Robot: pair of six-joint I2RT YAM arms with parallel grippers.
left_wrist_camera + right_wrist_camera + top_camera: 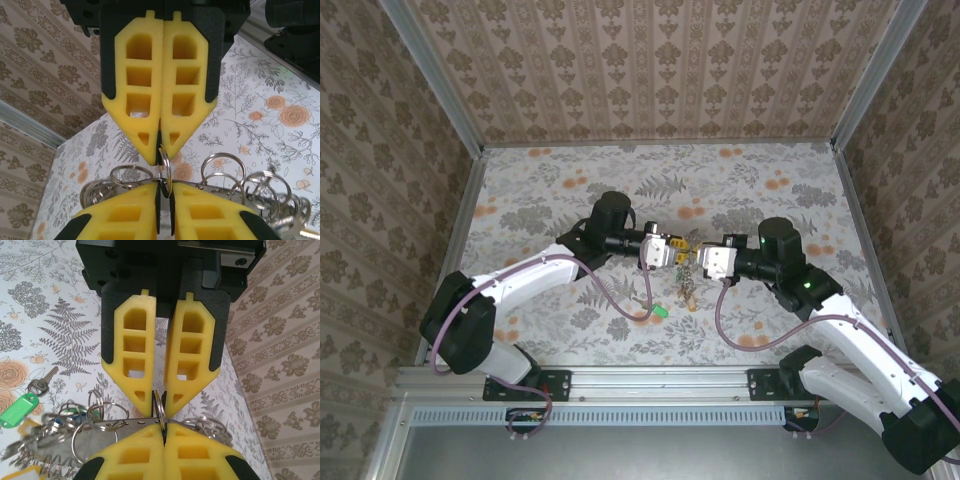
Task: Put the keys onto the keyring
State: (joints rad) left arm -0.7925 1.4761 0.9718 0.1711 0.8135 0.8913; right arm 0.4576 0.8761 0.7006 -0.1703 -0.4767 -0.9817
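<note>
Above the middle of the table [770,200], the left gripper [161,151] and right gripper [159,399] met tip to tip, the left slightly open and the right clamped on the thin keyring [165,169], probably to steady it for threading. Keys [688,288] hung bunched beneath it, and a green tag [20,410] lay nearby.

The top external camera looks steeply down from behind the arm bases, far off, over the floral table [620,170]. Each wrist camera peers close along its own claw. Both share the metal ring [165,167] where the left gripper [161,150] and right gripper [159,402] meet.
</note>
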